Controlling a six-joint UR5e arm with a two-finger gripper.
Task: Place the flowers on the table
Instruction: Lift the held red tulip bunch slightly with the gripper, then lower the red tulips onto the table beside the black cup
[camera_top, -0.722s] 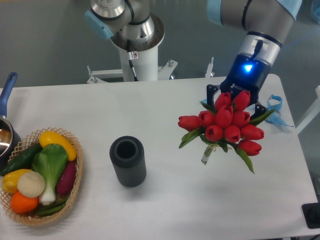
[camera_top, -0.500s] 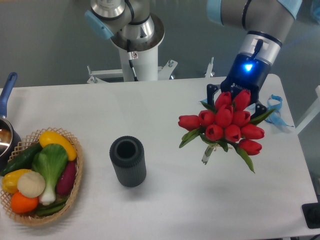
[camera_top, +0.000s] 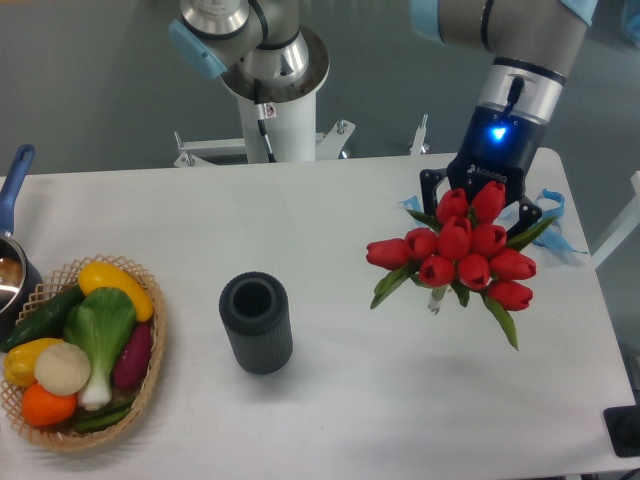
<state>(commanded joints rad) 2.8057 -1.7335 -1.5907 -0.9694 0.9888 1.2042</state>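
A bunch of red tulips, the flowers (camera_top: 458, 255), hangs over the right part of the white table (camera_top: 340, 230), blooms facing the camera and green leaves splayed out. A short piece of pale stem shows beneath the blooms. My gripper (camera_top: 480, 200) sits directly behind the bunch, its black body with a blue light above the blooms, and it is shut on the flowers' stems. The fingertips are hidden by the blooms.
A dark ribbed cylindrical vase (camera_top: 256, 322) stands upright left of centre. A wicker basket (camera_top: 148, 370) of vegetables sits at the front left, a pot with a blue handle (camera_top: 12, 190) at the left edge. A light blue ribbon (camera_top: 553, 220) lies at the right edge.
The gripper and the flowers have shifted slightly to the right in the picture. The vase and basket have not moved.
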